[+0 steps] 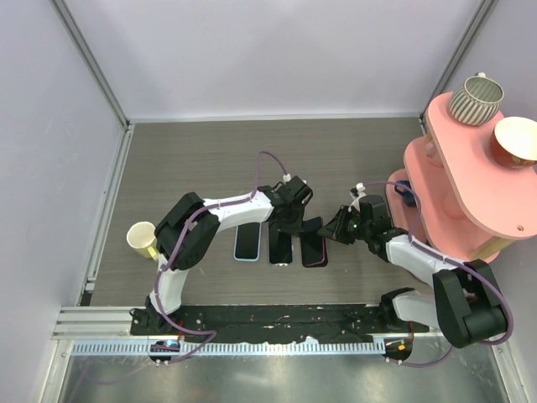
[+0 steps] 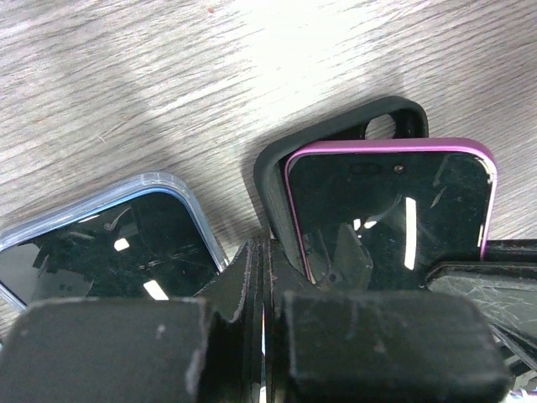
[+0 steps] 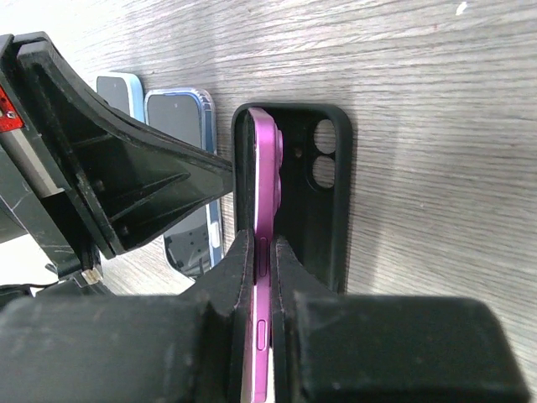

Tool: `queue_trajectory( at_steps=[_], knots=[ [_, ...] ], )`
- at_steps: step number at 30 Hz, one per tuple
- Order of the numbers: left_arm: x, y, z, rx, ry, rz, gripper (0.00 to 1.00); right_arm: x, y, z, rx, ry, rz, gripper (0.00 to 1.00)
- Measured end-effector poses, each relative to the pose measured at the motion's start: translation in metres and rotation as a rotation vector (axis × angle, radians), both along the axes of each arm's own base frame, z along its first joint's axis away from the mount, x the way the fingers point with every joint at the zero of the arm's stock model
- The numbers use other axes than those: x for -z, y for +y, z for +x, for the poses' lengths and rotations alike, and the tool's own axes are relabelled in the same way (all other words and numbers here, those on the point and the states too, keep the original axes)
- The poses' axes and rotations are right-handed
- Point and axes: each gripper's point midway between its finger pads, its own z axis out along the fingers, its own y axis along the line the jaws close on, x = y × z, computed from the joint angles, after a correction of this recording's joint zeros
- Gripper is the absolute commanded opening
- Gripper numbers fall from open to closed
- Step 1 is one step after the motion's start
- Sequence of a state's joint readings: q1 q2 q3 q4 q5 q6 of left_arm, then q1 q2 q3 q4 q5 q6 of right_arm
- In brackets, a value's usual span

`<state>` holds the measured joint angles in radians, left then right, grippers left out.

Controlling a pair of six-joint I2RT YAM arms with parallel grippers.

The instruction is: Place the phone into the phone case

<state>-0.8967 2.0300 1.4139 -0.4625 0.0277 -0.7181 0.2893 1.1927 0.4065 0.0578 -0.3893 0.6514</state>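
The phone (image 1: 280,245), dark-screened, lies flat in the middle of a row of three. It also shows as the phone (image 3: 179,126) with what looks like the clear rim of the phone case (image 2: 180,189) round it. My right gripper (image 3: 264,243) is shut on a pink-rimmed phone (image 3: 267,168), which rests at a slant on its long edge inside a black case (image 3: 336,201). My left gripper (image 2: 263,248) is shut with nothing between its fingers. Its tips sit at the black case's (image 2: 277,168) left wall, beside the clear-rimmed phone. From above, the left gripper (image 1: 294,220) and right gripper (image 1: 331,228) flank the pink-rimmed phone (image 1: 313,243).
A light-blue phone (image 1: 247,242) lies at the row's left end. A yellow cup (image 1: 141,238) stands near the left wall. A pink three-tier shelf (image 1: 470,168) at the right carries a striped cup (image 1: 475,98) and a bowl (image 1: 516,141).
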Motion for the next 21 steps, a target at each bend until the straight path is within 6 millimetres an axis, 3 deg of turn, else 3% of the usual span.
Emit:
queue_trajectory(
  at_steps=[12,21],
  knots=[
    [0.0,-0.0001,0.0,-0.002,0.012,-0.009,0.0,0.0032,0.0079,0.0026,-0.043,0.015,0.038,0.02],
    [-0.0001,0.0003,0.0,-0.005,0.018,-0.008,0.0,0.0052,0.0081,0.0038,-0.044,0.023,0.041,0.17]
  ],
)
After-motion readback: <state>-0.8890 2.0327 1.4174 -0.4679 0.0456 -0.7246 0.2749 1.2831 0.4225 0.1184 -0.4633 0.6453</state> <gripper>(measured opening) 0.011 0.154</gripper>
